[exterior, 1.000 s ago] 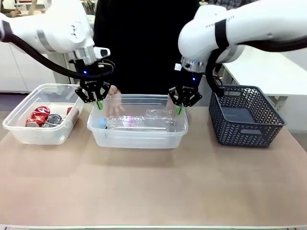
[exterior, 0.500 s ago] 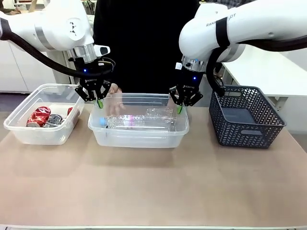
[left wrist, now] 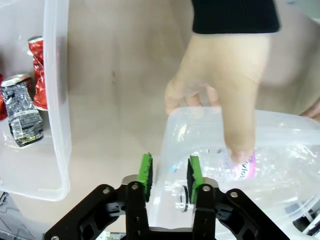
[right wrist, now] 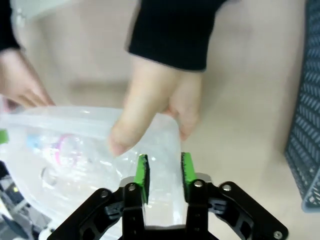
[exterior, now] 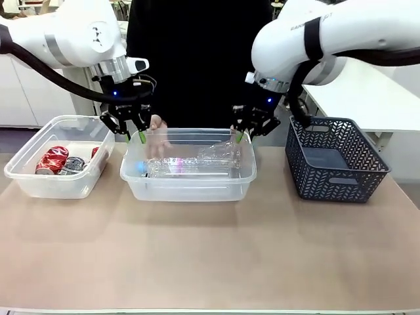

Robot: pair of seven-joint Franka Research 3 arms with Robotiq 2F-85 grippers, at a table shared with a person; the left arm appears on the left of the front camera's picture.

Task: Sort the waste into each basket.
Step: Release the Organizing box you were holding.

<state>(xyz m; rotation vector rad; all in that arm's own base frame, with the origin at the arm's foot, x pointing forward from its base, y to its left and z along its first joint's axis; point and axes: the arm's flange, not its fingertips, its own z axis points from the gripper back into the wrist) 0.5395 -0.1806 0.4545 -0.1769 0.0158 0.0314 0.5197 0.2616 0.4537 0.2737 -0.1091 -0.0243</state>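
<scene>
Hands of the person (left wrist: 225, 85) grip the far rim of the middle tub (exterior: 188, 186) holding bottles (exterior: 190, 164); cans (exterior: 59, 159) lie in the left tub (exterior: 39, 180). Left gripper (left wrist: 169, 171) and right gripper (right wrist: 164, 172) straddle the middle tub's side rims, fingers apart, gripping nothing.

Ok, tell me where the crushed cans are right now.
In the front view the crushed cans lie in the clear tub at the table's left end, beside the middle tub holding bottles.
</scene>
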